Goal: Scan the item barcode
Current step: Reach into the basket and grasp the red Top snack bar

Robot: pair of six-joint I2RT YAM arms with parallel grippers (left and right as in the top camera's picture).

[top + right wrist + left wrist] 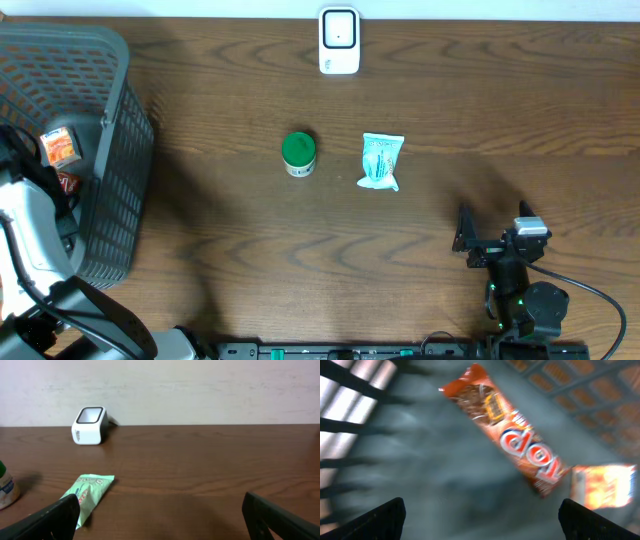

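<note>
The white barcode scanner [339,41] stands at the table's far edge, and the right wrist view shows the scanner [89,425] too. My left gripper [480,520] hangs open inside the grey basket [110,120], above its floor. An orange snack wrapper [512,437] lies just ahead of it, with a second orange pack [602,486] to the right; neither is touched. From overhead an orange pack [60,147] shows in the basket. My right gripper [493,226] rests open and empty at the near right.
A green-lidded jar [298,153] and a mint-green packet [381,161] lie mid-table. The packet [89,491] sits just ahead-left of the right gripper [160,515]. The basket's mesh walls surround the left gripper.
</note>
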